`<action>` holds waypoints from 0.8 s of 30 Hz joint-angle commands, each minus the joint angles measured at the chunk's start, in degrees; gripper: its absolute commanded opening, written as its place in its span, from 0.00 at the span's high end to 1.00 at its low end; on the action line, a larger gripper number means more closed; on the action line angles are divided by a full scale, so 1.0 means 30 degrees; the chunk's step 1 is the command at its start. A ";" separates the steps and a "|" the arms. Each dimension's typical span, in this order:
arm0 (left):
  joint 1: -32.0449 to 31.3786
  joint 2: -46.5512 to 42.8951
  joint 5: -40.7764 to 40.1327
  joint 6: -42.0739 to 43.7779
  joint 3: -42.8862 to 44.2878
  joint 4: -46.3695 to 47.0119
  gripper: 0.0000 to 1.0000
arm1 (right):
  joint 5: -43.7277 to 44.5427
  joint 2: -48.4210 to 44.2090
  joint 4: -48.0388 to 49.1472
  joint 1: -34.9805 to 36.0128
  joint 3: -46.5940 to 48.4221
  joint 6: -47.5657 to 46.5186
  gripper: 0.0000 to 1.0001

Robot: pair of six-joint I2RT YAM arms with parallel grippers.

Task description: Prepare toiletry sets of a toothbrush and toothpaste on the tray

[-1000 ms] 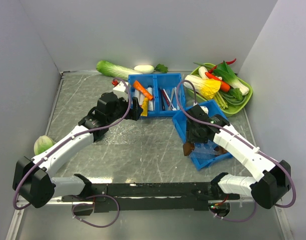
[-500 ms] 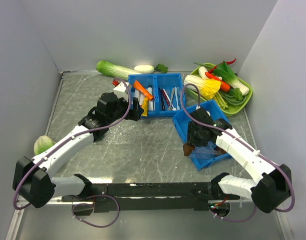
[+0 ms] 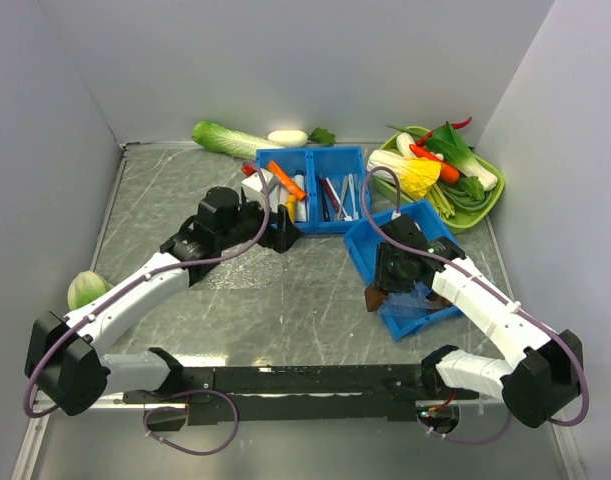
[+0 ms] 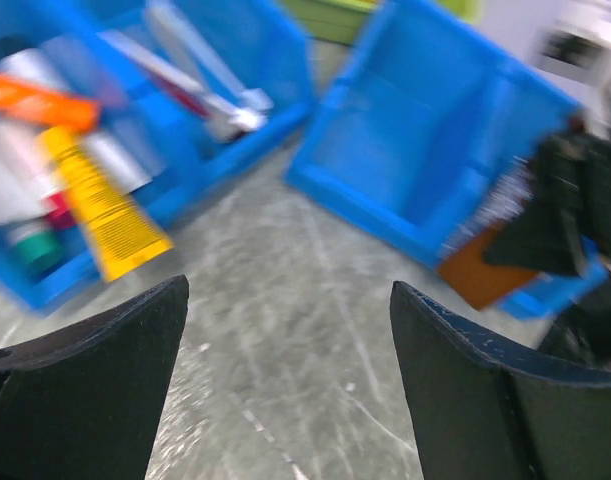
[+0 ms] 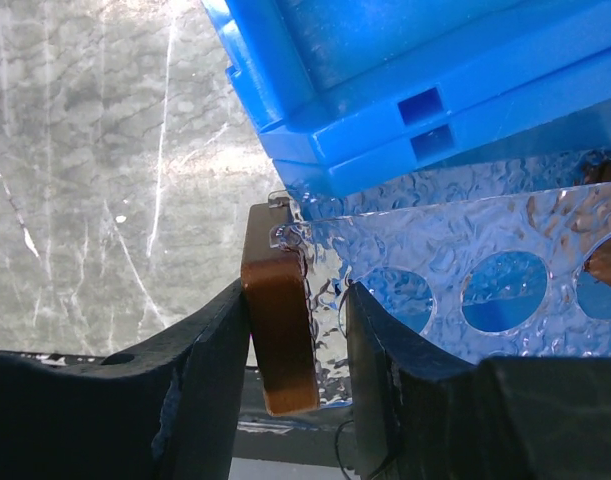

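The yellow toothpaste (image 4: 100, 205) lies in the blue bin (image 4: 285, 70) near the table's far edge, ahead-left of the wide-open, empty left gripper (image 4: 287, 300), flat end toward it. The right gripper (image 5: 295, 295) pinches the tray (image 5: 465, 240) corner and a brown block (image 5: 280, 330).

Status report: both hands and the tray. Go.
Left hand open, empty, short of the yellow toothpaste. Right hand straddles brown block at tray edge, grip unconfirmed. Blue bin crowds the tray.
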 commanded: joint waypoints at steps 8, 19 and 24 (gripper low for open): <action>-0.3462 0.0828 0.8412 0.2387 -0.0646 0.4246 0.15 | -0.0259 -0.2260 -0.0322 -0.0115 0.1985 -0.0283 1.00; -0.7922 0.2469 0.3795 0.6580 0.0290 0.4157 0.08 | -0.2835 -0.4165 0.0059 -0.0144 0.2337 -0.0664 1.00; -0.8861 0.3758 0.2848 0.7491 0.1257 0.3983 0.05 | -0.3306 -0.4810 -0.0028 -0.0115 0.2279 -0.0810 1.00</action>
